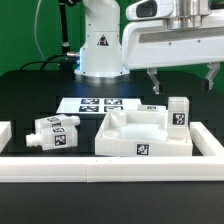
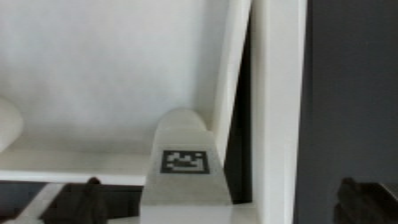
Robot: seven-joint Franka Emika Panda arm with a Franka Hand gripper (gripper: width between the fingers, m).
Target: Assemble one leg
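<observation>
The leg (image 1: 178, 112) is a small white block with a square marker on its face. It stands upright at the near right corner of the large white walled tray part (image 1: 140, 138). My gripper (image 1: 181, 82) hangs open above the leg, one finger to each side, and touches nothing. In the wrist view the leg (image 2: 183, 152) shows its marker below me, beside the tray's wall (image 2: 270, 90). The dark fingertips (image 2: 89, 196) stand wide apart around my gripper's centre (image 2: 222, 197), which is empty.
A longer white marked piece with a knobbed end (image 1: 55, 132) lies at the exterior view's left. The marker board (image 1: 100, 104) lies behind the tray. A low white barrier (image 1: 110, 168) borders the front and sides. The arm's base (image 1: 100, 45) stands at the back.
</observation>
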